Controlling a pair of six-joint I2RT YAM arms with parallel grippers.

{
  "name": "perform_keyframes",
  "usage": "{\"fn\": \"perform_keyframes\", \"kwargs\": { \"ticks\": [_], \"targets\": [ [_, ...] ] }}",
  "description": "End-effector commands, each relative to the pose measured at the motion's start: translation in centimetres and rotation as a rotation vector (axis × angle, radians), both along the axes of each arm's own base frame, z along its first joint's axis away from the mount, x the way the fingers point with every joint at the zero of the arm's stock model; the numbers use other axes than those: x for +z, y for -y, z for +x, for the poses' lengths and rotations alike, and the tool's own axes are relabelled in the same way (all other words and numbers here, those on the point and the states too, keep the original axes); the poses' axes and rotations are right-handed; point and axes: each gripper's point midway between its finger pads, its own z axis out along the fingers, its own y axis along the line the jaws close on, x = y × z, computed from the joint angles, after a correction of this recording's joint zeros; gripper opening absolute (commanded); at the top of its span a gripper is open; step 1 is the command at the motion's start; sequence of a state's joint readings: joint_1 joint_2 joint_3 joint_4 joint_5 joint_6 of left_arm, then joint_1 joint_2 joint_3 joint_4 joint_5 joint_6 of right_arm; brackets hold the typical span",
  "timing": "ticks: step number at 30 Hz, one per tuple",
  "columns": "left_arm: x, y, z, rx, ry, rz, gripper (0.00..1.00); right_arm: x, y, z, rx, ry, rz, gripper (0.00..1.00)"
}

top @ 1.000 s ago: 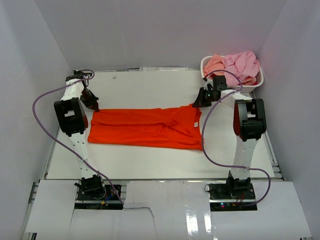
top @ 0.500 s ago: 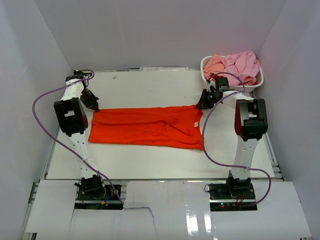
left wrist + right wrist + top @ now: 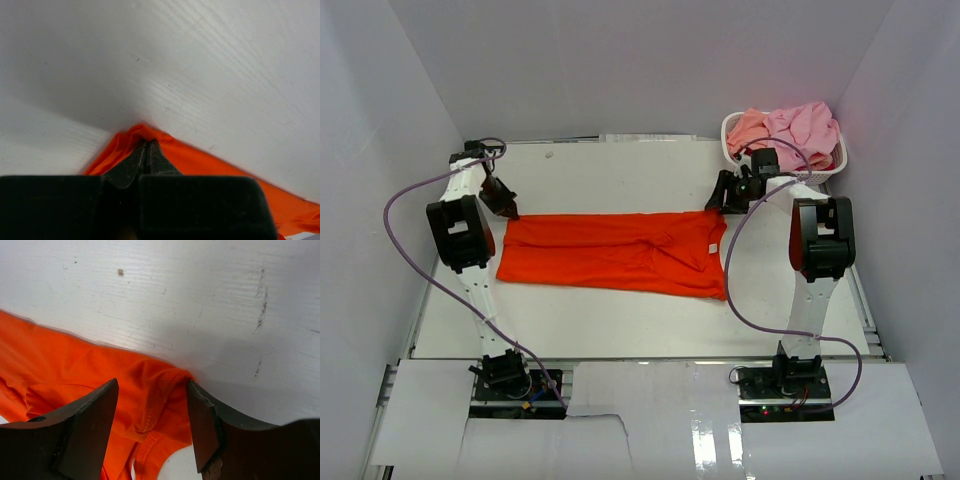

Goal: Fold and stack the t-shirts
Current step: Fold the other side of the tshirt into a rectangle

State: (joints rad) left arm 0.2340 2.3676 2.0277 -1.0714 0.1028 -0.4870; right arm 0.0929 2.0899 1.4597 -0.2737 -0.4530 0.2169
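An orange-red t-shirt (image 3: pixel 615 255) lies folded into a long flat band across the middle of the table (image 3: pixel 620 175). My left gripper (image 3: pixel 508 210) sits at its far left corner. In the left wrist view its jaws (image 3: pixel 147 145) are pressed together on a raised peak of the orange cloth (image 3: pixel 200 160). My right gripper (image 3: pixel 717 205) hovers at the far right corner, open. In the right wrist view its fingers (image 3: pixel 152 385) stand wide apart over the hemmed corner of the shirt (image 3: pixel 50 355), which rests loose on the table between them.
A white perforated basket (image 3: pixel 826 173) stands at the back right corner, heaped with pink and salmon t-shirts (image 3: pixel 790 128). White walls close in the table on three sides. The arms' cables (image 3: pixel 740 290) hang beside the shirt's ends.
My right gripper has opened and let go of the shirt's far right corner, and it has shifted sideways slightly. The left gripper stays at the far left corner.
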Motion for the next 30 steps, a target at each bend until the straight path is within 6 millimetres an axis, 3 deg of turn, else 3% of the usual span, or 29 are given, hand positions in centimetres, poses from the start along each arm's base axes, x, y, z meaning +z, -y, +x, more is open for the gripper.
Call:
{"fn": "perform_keyframes", "kwargs": {
  "ticks": [1,3,8,12,15,17,18,20,23,30],
  "targets": [
    [2.7,-0.3,2.8,0.009,0.149,0.007,0.11,3.4,0.6,1.8,-0.003,0.091,-0.042,0.63],
    [4.1,-0.2,3.4,0.010,0.189,0.011,0.17,4.5,0.9,2.5,-0.005,0.121,-0.060,0.64],
    [10.0,-0.5,4.9,0.026,0.347,0.040,0.38,7.2,1.5,3.2,-0.015,0.169,-0.110,0.64],
    [13.6,0.1,5.3,0.016,0.439,0.022,0.43,10.0,1.3,3.0,0.002,0.223,-0.126,0.64],
    [17.0,1.1,5.3,-0.012,0.515,0.022,0.44,11.6,-1.1,1.4,0.092,0.260,-0.149,0.63],
    [19.0,3.0,5.1,-0.070,0.568,0.006,0.45,11.8,-3.9,-0.2,0.200,0.278,-0.165,0.63],
    [19.2,3.6,4.9,-0.096,0.575,0.005,0.45,11.7,-5.5,-1.7,0.255,0.251,-0.145,0.63],
    [19.5,5.8,4.3,-0.159,0.580,-0.044,0.45,11.1,-6.7,-3.1,0.328,0.244,-0.120,0.63],
    [19.0,8.6,3.2,-0.254,0.590,-0.106,0.45,11.8,-8.8,-5.1,0.412,0.251,0.001,0.63],
    [14.5,13.9,1.6,-0.393,0.521,-0.260,0.45,10.1,-11.0,-8.0,0.487,0.199,0.038,0.63]
  ]
}}
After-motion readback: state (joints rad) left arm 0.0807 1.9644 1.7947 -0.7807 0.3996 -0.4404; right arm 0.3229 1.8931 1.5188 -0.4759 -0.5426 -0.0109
